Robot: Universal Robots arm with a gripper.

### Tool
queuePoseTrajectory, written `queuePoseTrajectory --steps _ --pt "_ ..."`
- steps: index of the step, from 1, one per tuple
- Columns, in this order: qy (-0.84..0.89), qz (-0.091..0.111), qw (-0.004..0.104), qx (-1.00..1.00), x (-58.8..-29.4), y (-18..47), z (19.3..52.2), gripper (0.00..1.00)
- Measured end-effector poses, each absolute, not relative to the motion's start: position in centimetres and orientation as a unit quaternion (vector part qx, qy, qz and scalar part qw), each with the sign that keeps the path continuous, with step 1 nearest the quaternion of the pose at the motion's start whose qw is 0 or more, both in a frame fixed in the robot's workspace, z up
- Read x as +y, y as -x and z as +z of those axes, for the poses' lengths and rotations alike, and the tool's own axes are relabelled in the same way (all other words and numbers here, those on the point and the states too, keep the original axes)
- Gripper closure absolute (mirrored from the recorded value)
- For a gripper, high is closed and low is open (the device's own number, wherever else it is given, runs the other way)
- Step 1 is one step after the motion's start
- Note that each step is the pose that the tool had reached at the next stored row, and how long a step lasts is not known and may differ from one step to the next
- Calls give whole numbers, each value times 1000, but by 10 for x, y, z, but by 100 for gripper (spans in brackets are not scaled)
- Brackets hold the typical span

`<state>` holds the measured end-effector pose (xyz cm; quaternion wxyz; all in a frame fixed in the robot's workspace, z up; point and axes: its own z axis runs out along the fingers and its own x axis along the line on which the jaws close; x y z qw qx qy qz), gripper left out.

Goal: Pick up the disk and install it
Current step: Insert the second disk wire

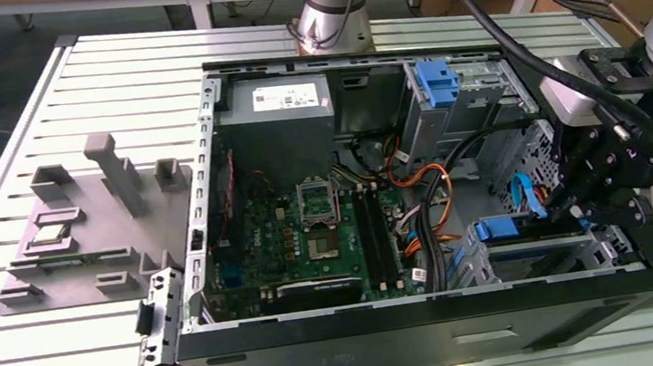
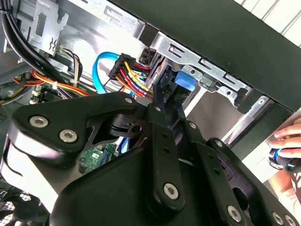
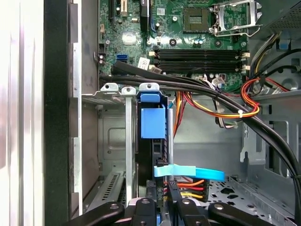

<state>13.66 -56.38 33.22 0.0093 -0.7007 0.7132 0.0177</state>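
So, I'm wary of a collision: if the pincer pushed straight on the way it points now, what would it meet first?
Probably the disk, standing on edge in its bay with the blue rail tab facing the pincer. The light blue data cable crosses just in front, so it may brush that first; depth is unclear.

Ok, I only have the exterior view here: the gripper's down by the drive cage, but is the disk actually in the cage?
Observer: Yes. In the first wrist view the disk stands on edge inside the cage, directly ahead of the gripper.
Operator: Any cables near it?
Observer: A light-blue flat cable crosses the disk close to the gripper.
Operator: Anyone nearby?
Observer: The second wrist view shows a person's hand just outside the computer case.
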Motion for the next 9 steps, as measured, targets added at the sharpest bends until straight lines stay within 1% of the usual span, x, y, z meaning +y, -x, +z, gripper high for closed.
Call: queuePoseTrajectory --steps 9 --pt "701 18 9 713 -564 -137 349 76"
